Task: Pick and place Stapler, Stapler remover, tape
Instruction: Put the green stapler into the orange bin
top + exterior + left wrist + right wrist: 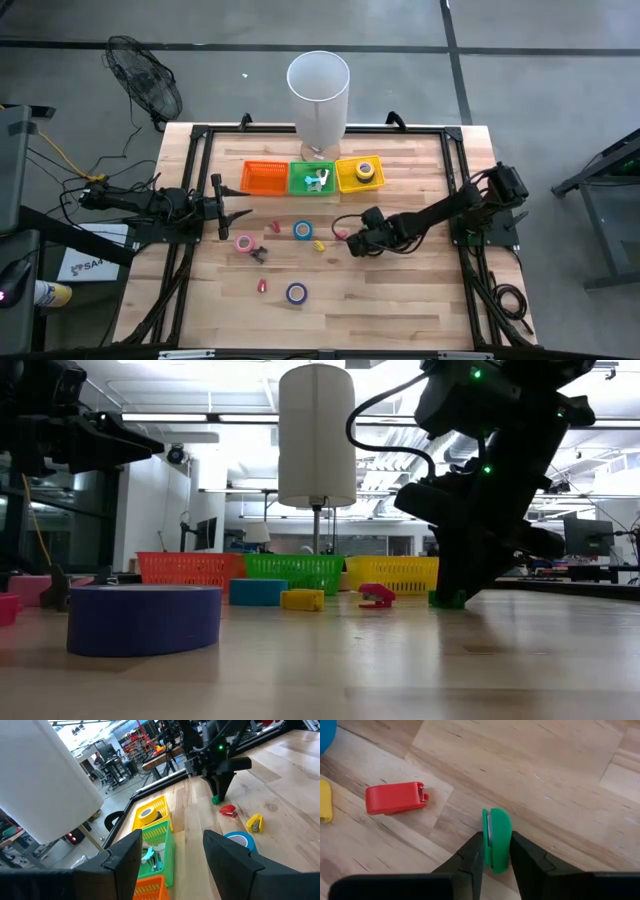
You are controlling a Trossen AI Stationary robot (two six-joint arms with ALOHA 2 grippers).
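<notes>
My right gripper (352, 245) stands at the table's middle right, fingers pointing down, shut on a small green stapler (496, 840). A small red stapler (395, 798) and a yellow one (324, 800) lie flat on the table beside it. My left gripper (240, 212) hovers open and empty at the middle left, above the table. Tape rolls lie flat on the table: pink (244, 242), blue (302, 230) and purple (296, 293). Another roll lies in the yellow basket (361, 173). My right gripper pinches the green stapler's top and base (498, 857) between its two fingers, which come from above, pointing down. The stapler lies on its side in the hold, its far end sticking out past the fingertips. In the low view its lower side (447, 600) is at table level; whether it touches, I cannot tell.
Orange (265, 178), green (313, 178) and yellow baskets stand in a row at the far middle, before a tall white cylinder (318, 95). More small red pieces (262, 287) and a dark one (260, 253) lie at the middle. The near part of the table shows bare wood.
</notes>
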